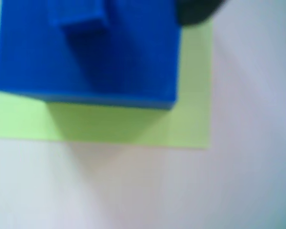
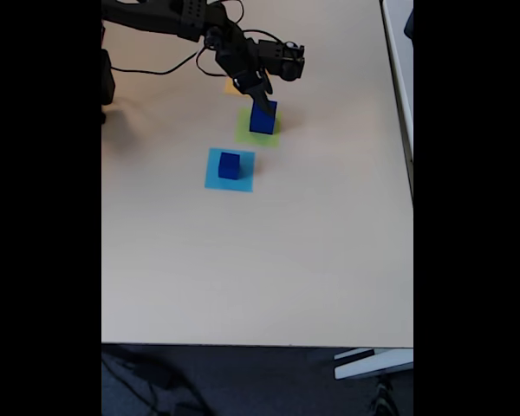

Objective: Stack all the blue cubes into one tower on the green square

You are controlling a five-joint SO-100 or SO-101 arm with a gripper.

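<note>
On the green square (image 1: 133,129) a big blue cube (image 1: 86,62) sits planted, and in the wrist view a smaller blue block (image 1: 78,16) rests on top of it, so the tower is underway. The picture is soft, mind you, so whether that upper block is squared up I cannot say. In the fixed view the tower (image 2: 263,116) stands on the green patch with the gripper (image 2: 262,94) right over its top. Are the fingers pinching the upper block or already let go? Cannot tell: the arm's dark body hides the tips, and the wrist view gives just a dark blur at the top edge. Further down the table (image 2: 260,260), another blue cube (image 2: 230,165) waits on the light-blue square (image 2: 215,178), well apart from the tower. So my read: the base is laid, a second layer looks on, and that lone cube remains to be fetched and stacked
</note>
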